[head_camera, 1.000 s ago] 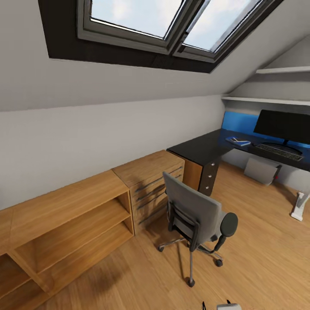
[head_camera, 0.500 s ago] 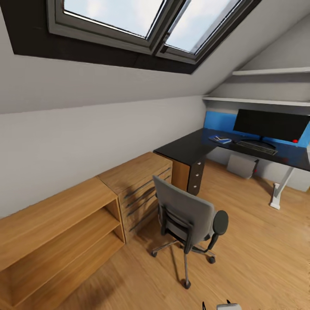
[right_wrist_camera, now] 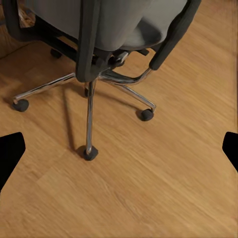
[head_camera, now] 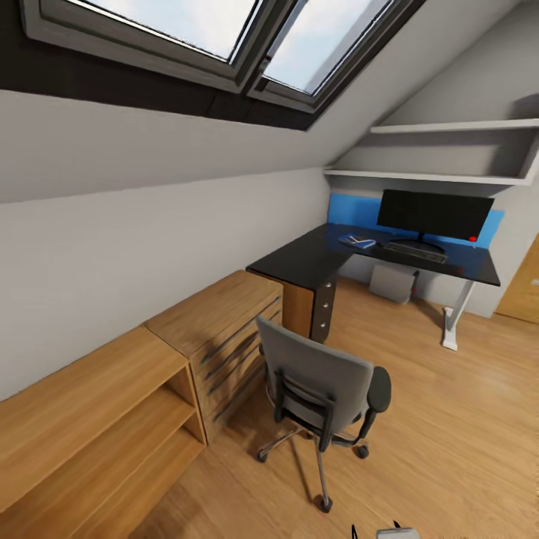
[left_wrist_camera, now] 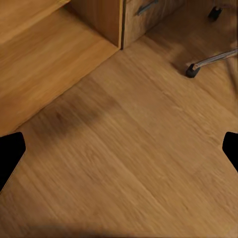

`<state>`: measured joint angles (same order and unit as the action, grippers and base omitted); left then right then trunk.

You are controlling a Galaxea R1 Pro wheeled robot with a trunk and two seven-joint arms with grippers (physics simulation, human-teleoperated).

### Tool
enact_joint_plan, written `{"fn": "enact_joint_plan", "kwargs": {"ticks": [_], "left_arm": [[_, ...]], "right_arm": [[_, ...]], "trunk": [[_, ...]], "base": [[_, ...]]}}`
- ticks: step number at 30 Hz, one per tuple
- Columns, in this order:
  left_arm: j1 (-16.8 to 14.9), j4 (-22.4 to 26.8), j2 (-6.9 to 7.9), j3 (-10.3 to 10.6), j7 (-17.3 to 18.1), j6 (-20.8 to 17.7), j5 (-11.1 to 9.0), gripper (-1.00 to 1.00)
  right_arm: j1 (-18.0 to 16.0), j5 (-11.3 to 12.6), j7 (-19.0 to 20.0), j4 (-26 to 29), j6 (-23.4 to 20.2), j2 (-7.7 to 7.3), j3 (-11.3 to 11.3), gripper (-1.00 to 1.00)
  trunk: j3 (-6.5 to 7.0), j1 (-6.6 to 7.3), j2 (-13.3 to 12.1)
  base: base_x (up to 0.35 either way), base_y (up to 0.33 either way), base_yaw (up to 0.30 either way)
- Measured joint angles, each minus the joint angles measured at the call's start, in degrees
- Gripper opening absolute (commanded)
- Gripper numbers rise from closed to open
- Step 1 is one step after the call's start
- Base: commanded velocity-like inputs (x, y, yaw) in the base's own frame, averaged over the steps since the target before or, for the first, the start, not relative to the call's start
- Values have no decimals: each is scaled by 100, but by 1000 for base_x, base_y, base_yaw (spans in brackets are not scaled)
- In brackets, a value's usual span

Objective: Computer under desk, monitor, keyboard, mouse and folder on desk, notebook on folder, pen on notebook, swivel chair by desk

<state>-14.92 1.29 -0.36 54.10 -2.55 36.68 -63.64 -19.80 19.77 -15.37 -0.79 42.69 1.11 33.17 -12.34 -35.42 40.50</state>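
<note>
A grey swivel chair stands on the wood floor with its back toward me, and the backrest hides its seat top. Beyond it is a black L-shaped desk. On the desk are a black monitor, a dark keyboard, a blue book-like item and a small red object. A grey computer sits under the desk. My left gripper is open over bare floor. My right gripper is open, with the chair and its wheeled base just ahead.
A low wooden shelf unit and a wooden drawer cabinet line the left wall under the sloped ceiling. White wall shelves hang above the desk. A wooden door is at the far right. Open floor lies right of the chair.
The whole head view has shifted, so the camera turned right. More of the desk, its white leg and the door now show. No object has moved.
</note>
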Motion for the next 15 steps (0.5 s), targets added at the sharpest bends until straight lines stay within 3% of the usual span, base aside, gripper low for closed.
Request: {"fn": "enact_joint_plan", "kwargs": {"ticks": [7, 15], "left_arm": [[0, 0, -1, 0, 0, 2, 0, 100], [0, -1, 0, 0, 0, -4, 0, 100]], "right_arm": [[0, -1, 0, 0, 0, 5, 0, 100], [0, -1, 0, 0, 0, 8, 0, 100]], "trunk": [[15, 0, 0], [32, -2, -1]], "base": [[163, 263, -267], [27, 311, -267]]}}
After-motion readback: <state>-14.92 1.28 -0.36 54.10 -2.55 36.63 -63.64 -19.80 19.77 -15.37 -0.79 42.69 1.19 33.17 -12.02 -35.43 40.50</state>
